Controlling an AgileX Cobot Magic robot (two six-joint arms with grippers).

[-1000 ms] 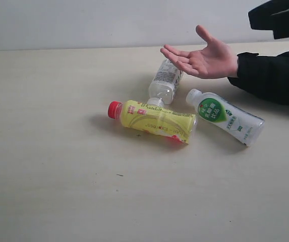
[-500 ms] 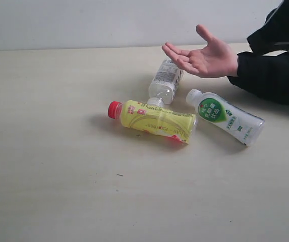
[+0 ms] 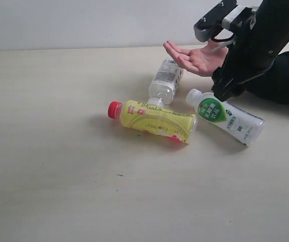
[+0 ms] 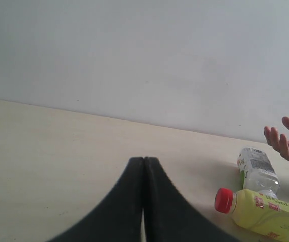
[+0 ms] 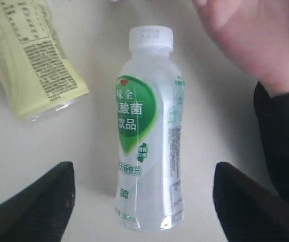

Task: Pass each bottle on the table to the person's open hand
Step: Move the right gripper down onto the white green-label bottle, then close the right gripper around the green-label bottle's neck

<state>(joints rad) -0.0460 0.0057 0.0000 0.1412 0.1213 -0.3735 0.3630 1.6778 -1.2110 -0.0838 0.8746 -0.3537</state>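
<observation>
Right gripper (image 5: 143,169), jaws spread wide, hangs over the white-and-green bottle (image 5: 144,131) on the table (image 3: 58,176); yellow-labelled bottle (image 3: 157,120) and white-labelled bottle (image 3: 165,80) also lie undelivered (left gripper (image 4: 143,171) pressed together), open hand (image 3: 197,59) empty.

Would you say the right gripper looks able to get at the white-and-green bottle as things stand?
Probably yes. The right gripper is open over the white-and-green bottle, whose body lies between its fingers in the wrist view. The yellow bottle and the person's hand sit off to the sides, apparently clear.
</observation>
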